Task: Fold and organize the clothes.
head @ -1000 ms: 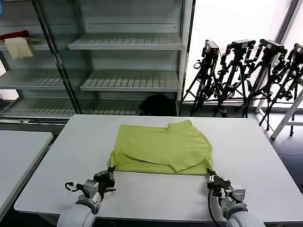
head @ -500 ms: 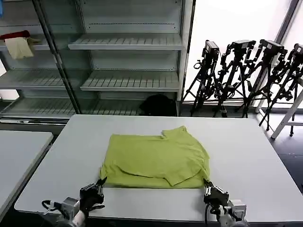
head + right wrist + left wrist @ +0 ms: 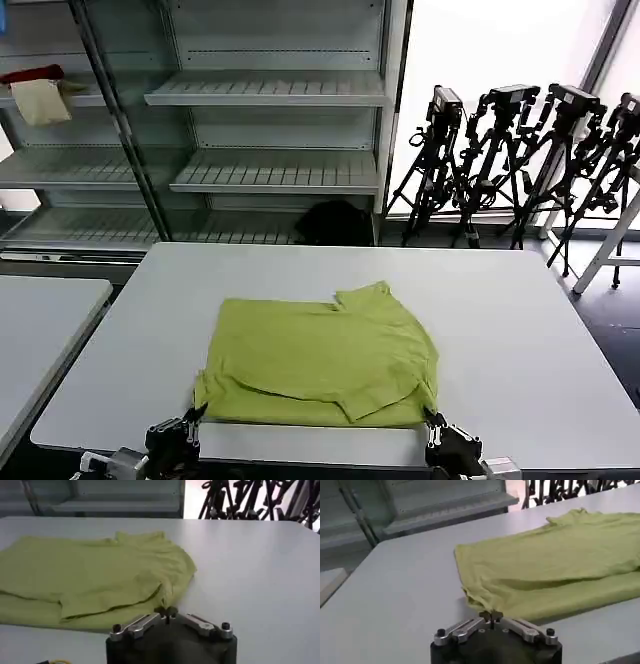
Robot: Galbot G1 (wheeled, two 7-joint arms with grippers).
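**Head view: folded T-shirt held at both near corners at the table's front edge**

Head view first: at the near edge of the white table (image 3: 520, 330) the left gripper (image 3: 190, 418) and the right gripper (image 3: 432, 420) are seen low at the picture's bottom, one at each near corner of the lime-green T-shirt (image 3: 320, 355). In the left wrist view the left gripper (image 3: 491, 614) is seen with its fingertips pressed together on the near left corner of the T-shirt (image 3: 545, 565), the cloth being pinched between them. In the right wrist view the right gripper (image 3: 168, 612) is likewise closed tight on the near right corner of the T-shirt (image 3: 95, 575), where a folded flap of cloth is lapped over the layer below.

The T-shirt is laid flat and folded into a rough rectangle, its front hem close to the table's near edge and a small lobe of cloth raised at its far right corner.

Farther off, a second table (image 3: 40, 320) is seen at the left. Behind, metal shelving (image 3: 270, 90) is stood against the wall, with a cream cloth (image 3: 40, 100) and a red cloth (image 3: 30, 74) on an upper left shelf. A row of black tripods (image 3: 520, 160) is ranged at the right, by the window.
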